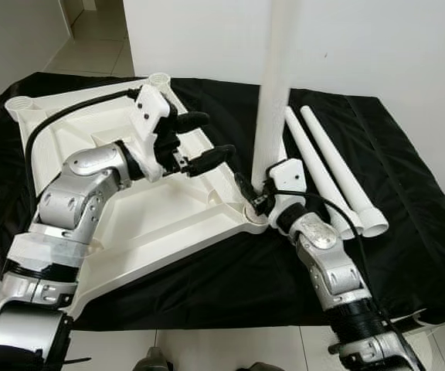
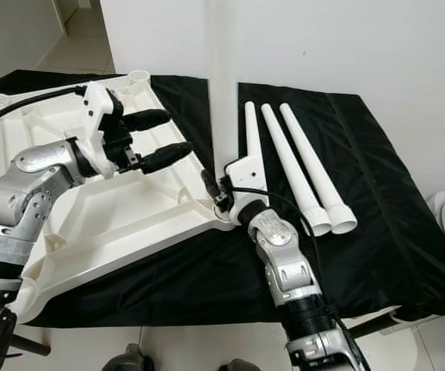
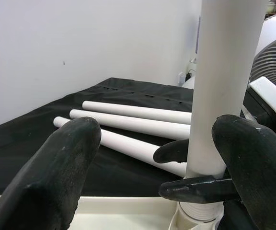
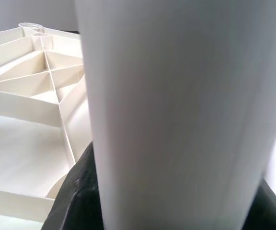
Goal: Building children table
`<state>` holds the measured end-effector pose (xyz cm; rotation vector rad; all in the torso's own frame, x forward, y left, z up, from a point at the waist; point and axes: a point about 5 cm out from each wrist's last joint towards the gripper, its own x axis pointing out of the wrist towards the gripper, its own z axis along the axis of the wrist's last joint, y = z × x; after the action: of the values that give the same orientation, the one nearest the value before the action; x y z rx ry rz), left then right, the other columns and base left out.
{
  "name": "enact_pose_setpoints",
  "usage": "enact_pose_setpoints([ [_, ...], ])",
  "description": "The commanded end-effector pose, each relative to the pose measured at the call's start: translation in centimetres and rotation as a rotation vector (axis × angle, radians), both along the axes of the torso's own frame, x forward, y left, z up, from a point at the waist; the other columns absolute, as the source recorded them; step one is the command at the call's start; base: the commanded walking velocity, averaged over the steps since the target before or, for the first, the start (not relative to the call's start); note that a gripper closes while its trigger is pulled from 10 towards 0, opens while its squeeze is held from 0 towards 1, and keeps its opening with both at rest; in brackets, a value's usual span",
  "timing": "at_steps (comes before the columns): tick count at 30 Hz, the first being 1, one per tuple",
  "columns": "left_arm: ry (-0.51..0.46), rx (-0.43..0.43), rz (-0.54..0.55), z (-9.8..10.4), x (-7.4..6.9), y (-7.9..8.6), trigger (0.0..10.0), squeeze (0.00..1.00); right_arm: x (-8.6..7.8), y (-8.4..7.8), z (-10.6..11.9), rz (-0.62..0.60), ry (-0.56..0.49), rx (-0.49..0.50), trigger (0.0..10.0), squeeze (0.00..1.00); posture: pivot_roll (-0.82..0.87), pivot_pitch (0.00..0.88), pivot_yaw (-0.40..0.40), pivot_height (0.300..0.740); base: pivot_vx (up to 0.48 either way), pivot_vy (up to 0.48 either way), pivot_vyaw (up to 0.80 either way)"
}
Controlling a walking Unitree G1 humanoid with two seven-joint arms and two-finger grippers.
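Silver arms, white wrist housings and black fingers of the humanoid.

Each arm is built from rounded, brushed-silver segments joined by dark bands, and a ribbed black collar is seen at the lower end of the right arm. The left end effector point(image 1: 199, 141) is carried on a white angular housing and is fitted with two long, thick black fingers point(image 3: 56, 177) with a dull, slightly scuffed surface. The right end effector point(image 1: 255, 188) is mounted on a similar white block. A black cable is looped from each wrist housing back along its arm.
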<state>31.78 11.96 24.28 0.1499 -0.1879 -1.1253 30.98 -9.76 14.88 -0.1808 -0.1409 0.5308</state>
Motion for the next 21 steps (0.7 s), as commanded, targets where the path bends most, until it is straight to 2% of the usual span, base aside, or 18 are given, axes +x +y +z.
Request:
enact_pose_setpoints([
  [1,-0.016,0.010,-0.016,0.2,-0.4,-0.1,10.0,0.00,-0.2,-0.2,-2.3,-0.001,0.093,-0.050,10.0,0.00,0.08,0.011,-0.071,0.740,0.000,0.000,0.00],
  [10,-0.005,0.016,-0.020,0.1,-0.5,0.0,10.0,0.00,-0.2,0.0,-3.0,0.000,0.110,-0.057,10.0,0.00,0.09,0.019,-0.066,0.740,0.000,0.000,0.00],
  [15,0.034,0.053,-0.048,-0.9,-0.9,0.2,10.0,0.00,-0.4,-0.3,-3.7,-0.022,0.130,-0.031,10.0,0.00,0.08,0.024,-0.056,0.740,0.000,0.000,0.00],
  [19,0.089,0.119,-0.106,-2.3,-1.8,0.4,10.0,0.00,-0.5,-0.7,-4.0,-0.045,0.130,-0.011,10.0,0.00,0.08,0.025,-0.053,0.740,0.000,0.000,0.00],
  [21,0.137,0.191,-0.154,-3.9,-2.6,0.6,10.0,0.00,-0.6,-0.9,-4.1,-0.058,0.115,0.022,10.0,0.00,0.08,0.027,-0.051,0.740,0.000,0.000,0.00],
])
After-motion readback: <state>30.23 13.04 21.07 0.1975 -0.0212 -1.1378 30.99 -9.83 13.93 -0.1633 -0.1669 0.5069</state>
